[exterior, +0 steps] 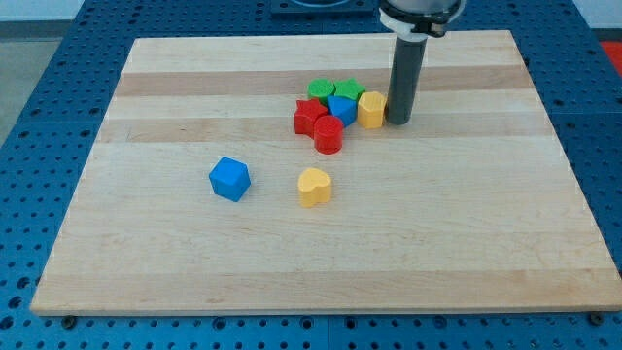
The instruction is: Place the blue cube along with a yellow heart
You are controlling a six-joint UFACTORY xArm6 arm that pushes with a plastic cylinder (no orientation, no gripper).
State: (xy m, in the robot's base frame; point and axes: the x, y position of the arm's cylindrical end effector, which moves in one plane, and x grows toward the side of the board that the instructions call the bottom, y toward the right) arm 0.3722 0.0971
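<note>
A blue cube lies alone on the wooden board, left of centre. A yellow heart lies to its right, with a gap between them. My tip stands near the view's top, right of centre, well away from both. It touches or almost touches the right side of a yellow block at the right end of a cluster.
The cluster near the top centre holds a green block, a second green block, a blue block, a red star and a red cylinder. Blue perforated table surrounds the board.
</note>
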